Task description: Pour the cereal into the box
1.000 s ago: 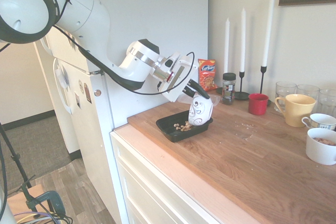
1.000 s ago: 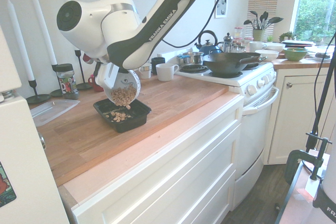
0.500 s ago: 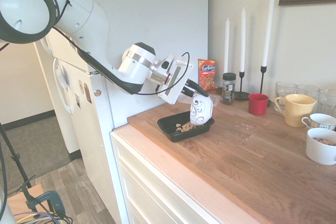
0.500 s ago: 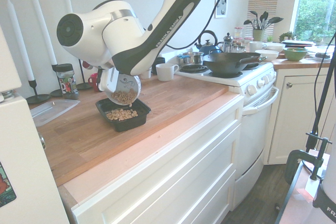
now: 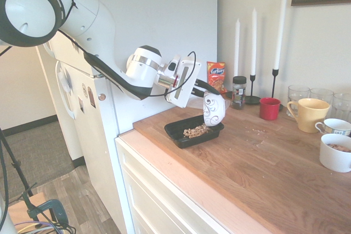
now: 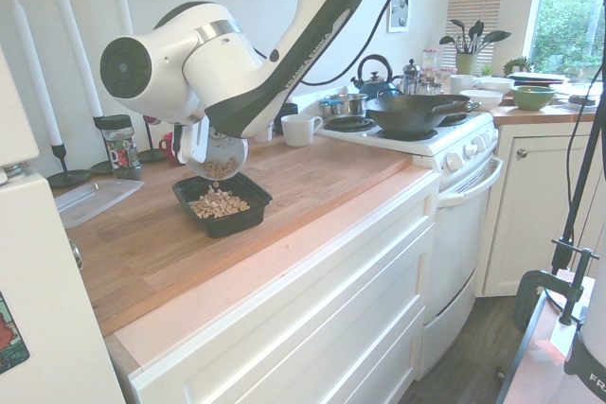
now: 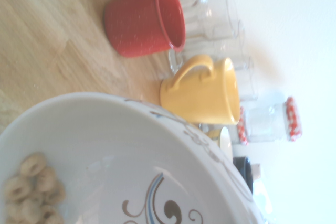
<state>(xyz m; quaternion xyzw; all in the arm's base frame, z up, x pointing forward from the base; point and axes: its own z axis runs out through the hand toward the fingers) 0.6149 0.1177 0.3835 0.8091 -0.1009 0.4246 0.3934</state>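
At the centre of a clock laid on the first exterior view's counter (image 5: 285, 163) sits the box (image 5: 176, 135), cereal (image 5: 196, 131) heaped in it. Just above its 2 o'clock side I've got my fingers (image 5: 207, 86) clamped on the bowl (image 5: 214, 109), tipped steeply toward the box, w/ some cereal left inside & a few bits falling. Red mug (image 5: 269, 108) stands approx. 2 o'clock, yellow mug (image 5: 312, 114) approx. 3, jar (image 5: 238, 92) approx. 1.
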